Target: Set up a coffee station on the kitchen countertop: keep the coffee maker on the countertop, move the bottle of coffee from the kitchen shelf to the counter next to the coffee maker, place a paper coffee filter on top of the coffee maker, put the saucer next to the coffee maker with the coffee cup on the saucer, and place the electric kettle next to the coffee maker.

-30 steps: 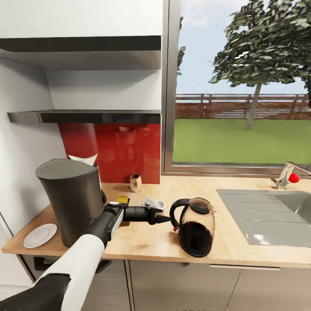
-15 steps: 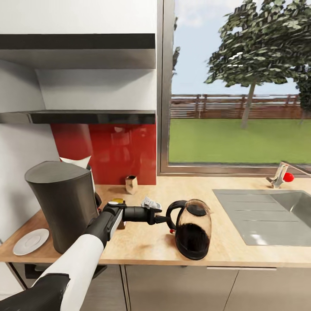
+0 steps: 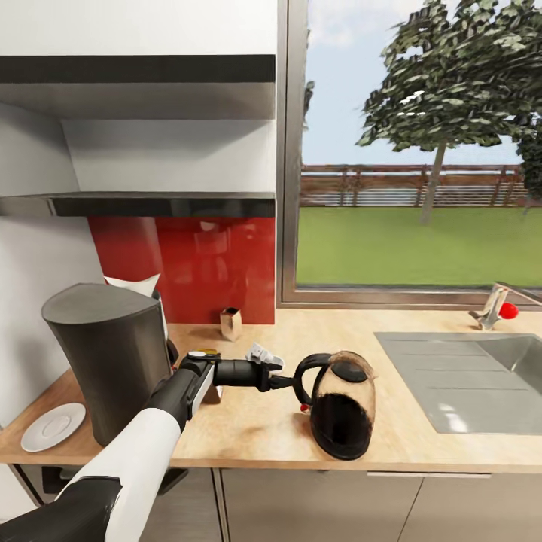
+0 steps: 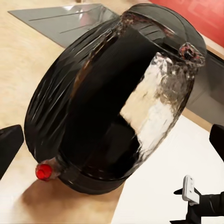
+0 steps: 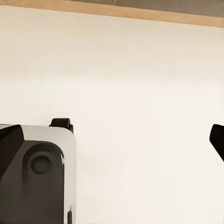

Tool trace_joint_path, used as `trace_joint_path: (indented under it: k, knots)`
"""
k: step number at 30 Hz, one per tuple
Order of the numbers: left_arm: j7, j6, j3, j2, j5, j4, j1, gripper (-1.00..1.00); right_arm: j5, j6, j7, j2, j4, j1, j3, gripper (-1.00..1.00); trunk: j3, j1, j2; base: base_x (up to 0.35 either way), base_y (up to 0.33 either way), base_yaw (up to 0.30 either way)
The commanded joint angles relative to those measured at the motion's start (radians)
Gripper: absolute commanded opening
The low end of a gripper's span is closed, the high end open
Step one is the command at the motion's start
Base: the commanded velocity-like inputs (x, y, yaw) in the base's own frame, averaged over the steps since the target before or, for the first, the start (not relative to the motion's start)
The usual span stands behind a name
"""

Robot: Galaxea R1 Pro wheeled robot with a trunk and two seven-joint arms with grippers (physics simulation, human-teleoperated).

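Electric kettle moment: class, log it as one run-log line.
phase: kettle placement | left gripper: open, at handle of electric kettle | kettle: upright on countertop, right of coffee maker | saucer: left of maker

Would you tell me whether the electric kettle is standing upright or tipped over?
Upright, not tipped over: the electric kettle stands on the countertop, its lid facing up.

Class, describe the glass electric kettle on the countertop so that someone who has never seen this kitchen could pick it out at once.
Start at the steel sink set into the wooden countertop under the window. Between it and the tall dark grey coffee maker stands the electric kettle, near the counter's front edge. It alone has a clear glass body, with black lid, base and loop handle, which the left gripper reaches.
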Motion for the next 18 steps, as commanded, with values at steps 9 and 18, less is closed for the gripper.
trace_joint_path:
  k: [9, 18]
  knots:
    - [-0.004, 0.008, 0.003, -0.002, -0.006, -0.001, 0.003, 1.00, 0.010, -0.003, 0.002, 0.000, 0.001, 0.000, -0.008, 1.00, 0.000, 0.001, -0.001, 0.040, -0.008, 0.000]
    - [-0.004, 0.008, 0.004, -0.001, -0.007, -0.002, 0.014, 1.00, 0.010, -0.003, 0.002, 0.000, 0.001, 0.000, -0.008, 1.00, 0.000, 0.001, -0.001, 0.072, -0.061, 0.000]
